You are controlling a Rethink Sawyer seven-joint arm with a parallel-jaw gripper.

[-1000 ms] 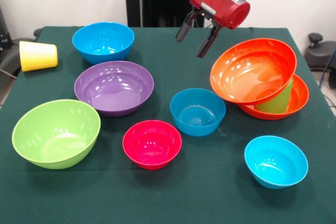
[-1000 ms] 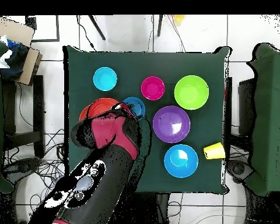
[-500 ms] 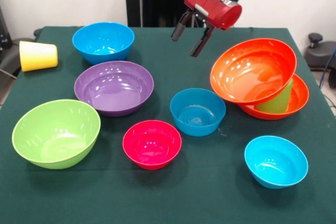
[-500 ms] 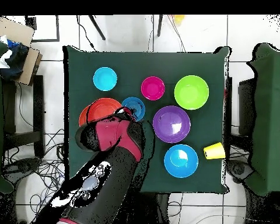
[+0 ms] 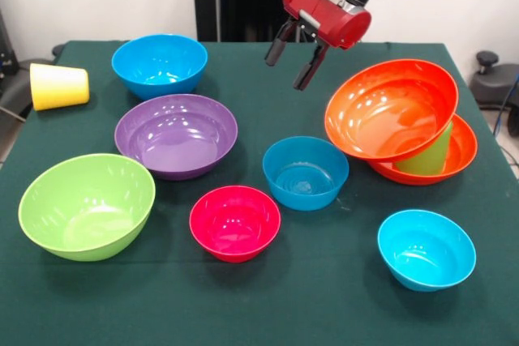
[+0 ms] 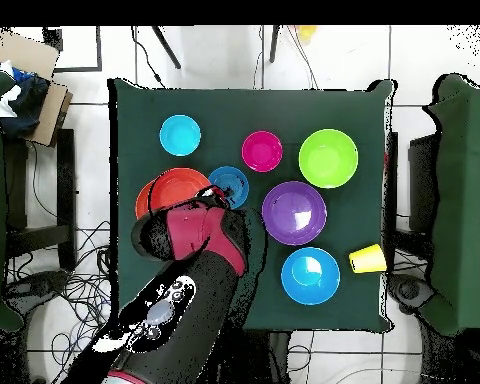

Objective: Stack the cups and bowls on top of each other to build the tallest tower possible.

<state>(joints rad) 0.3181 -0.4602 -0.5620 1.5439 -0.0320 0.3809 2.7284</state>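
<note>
My gripper (image 5: 286, 70) is open and empty, hanging above the table's far middle, left of the tower and clear of every piece. The tower: a tilted orange bowl (image 5: 389, 107) leans on a light green cup (image 5: 431, 155), which stands in a second orange bowl (image 5: 464, 150). A blue bowl (image 5: 305, 172) sits below the gripper, nearer the camera. The pink-red bowl (image 5: 234, 222), cyan bowl (image 5: 426, 249), purple bowl (image 5: 176, 135), lime green bowl (image 5: 87, 206) and second blue bowl (image 5: 159, 64) stand apart. The yellow cup (image 5: 58, 86) lies on its side at the far left.
In the overhead view my arm (image 6: 194, 250) covers part of the orange bowl (image 6: 169, 185). The yellow cup (image 6: 366, 259) lies close to the table's edge. Chairs and cables surround the green table (image 6: 244, 105).
My gripper has come down a little and shifted left, away from the orange bowls, still open. The bowls and cups have not moved.
</note>
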